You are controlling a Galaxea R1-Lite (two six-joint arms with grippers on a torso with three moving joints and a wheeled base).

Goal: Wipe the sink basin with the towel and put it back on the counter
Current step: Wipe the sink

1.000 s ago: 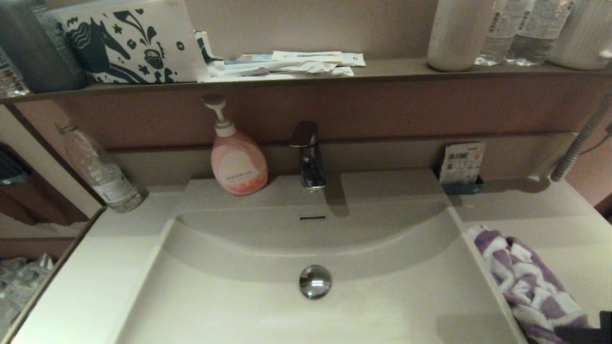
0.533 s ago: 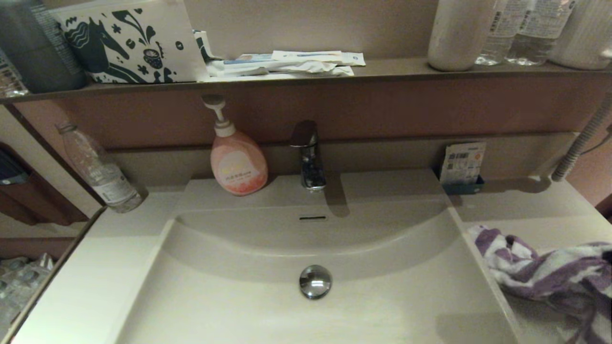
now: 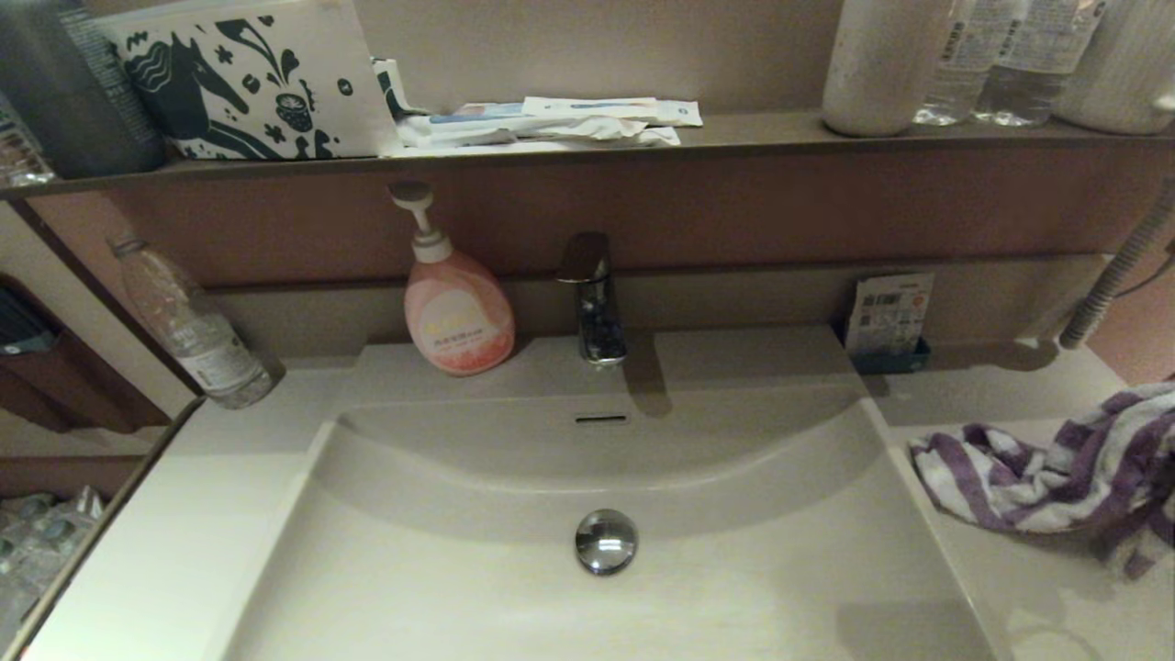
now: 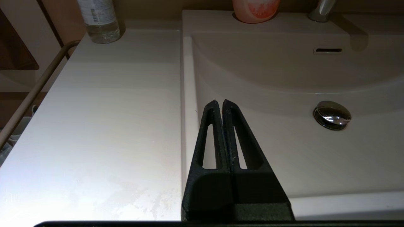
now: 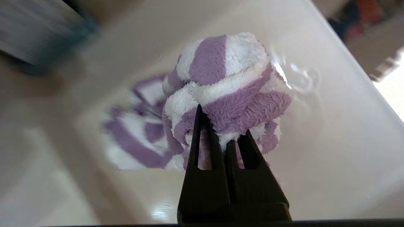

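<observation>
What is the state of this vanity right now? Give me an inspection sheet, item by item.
Surface: smooth cream-white vanity counter, wet patches near its right front corner.
Job's things: purple-and-white striped terry towel, one end lifted, the other trailing on the counter right of the cream-white rectangular sink basin.
Clutter: pink pump soap bottle, clear plastic water bottle, chrome faucet, barcode card in a dark holder.
Grippers: right gripper shut on the towel; left gripper shut, empty, above the basin's left edge.
Cables: grey corrugated hose.
Surroundings: dark brown shelf holding packets and bottles.
</observation>
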